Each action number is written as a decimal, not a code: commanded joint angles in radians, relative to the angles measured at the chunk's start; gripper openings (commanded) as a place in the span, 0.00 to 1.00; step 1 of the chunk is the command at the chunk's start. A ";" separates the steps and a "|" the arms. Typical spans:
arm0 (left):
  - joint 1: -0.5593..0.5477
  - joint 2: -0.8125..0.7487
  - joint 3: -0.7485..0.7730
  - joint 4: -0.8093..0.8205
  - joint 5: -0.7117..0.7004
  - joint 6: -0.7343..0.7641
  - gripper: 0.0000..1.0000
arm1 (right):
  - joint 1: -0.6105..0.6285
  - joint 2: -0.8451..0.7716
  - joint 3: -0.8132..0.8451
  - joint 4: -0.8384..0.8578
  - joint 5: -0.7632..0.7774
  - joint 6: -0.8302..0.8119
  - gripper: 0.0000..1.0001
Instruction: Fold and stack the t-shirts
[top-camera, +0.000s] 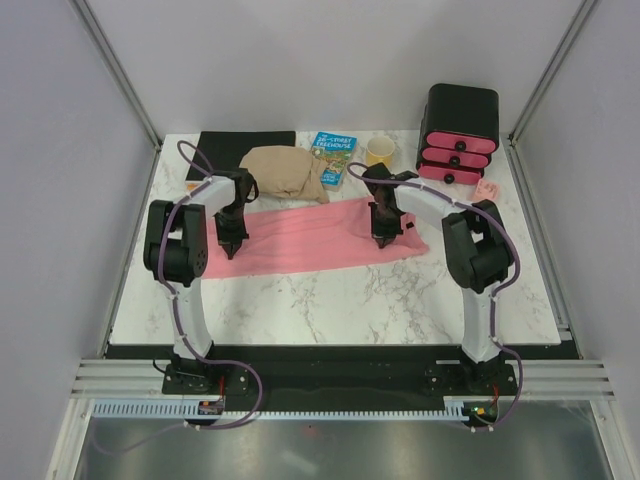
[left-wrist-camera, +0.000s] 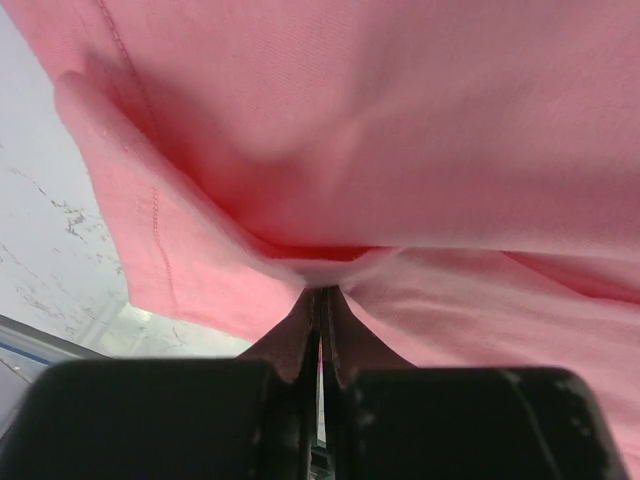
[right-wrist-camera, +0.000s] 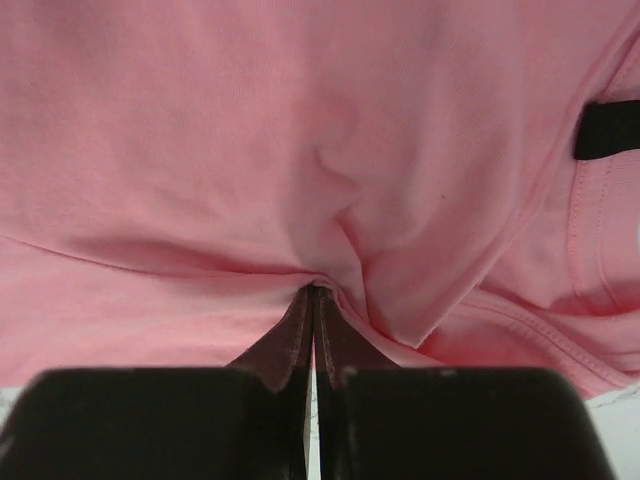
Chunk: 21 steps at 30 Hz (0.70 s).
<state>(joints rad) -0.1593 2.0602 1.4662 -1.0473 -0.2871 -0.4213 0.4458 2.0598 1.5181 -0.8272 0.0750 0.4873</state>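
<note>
Across the middle of the table (top-camera: 350, 300), I'm seeing the salmon-pink t-shirt (top-camera: 310, 238) lying as a long band, with the left tool (top-camera: 232, 252) pinching cloth near its left end and the right tool (top-camera: 383, 245) pinching a fold near its right end.

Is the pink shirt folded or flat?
Partly folded: the pink t-shirt lies as a long strip, left hand and right hand pinching it.

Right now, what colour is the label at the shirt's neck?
Black label on the salmon-pink t-shirt; shows best in the right wrist view.
</note>
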 joint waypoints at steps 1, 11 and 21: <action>-0.014 0.003 -0.018 0.000 0.026 0.026 0.02 | -0.002 0.060 0.065 -0.020 0.040 0.013 0.03; -0.170 -0.064 -0.168 -0.002 0.111 0.009 0.02 | -0.062 0.120 0.185 -0.062 0.060 -0.009 0.02; -0.382 -0.120 -0.276 -0.006 0.233 -0.034 0.02 | -0.133 0.140 0.218 -0.072 -0.009 -0.113 0.02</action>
<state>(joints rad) -0.4805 1.9541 1.2270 -1.1213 -0.1837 -0.4091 0.3202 2.1616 1.6928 -0.8871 0.0837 0.4412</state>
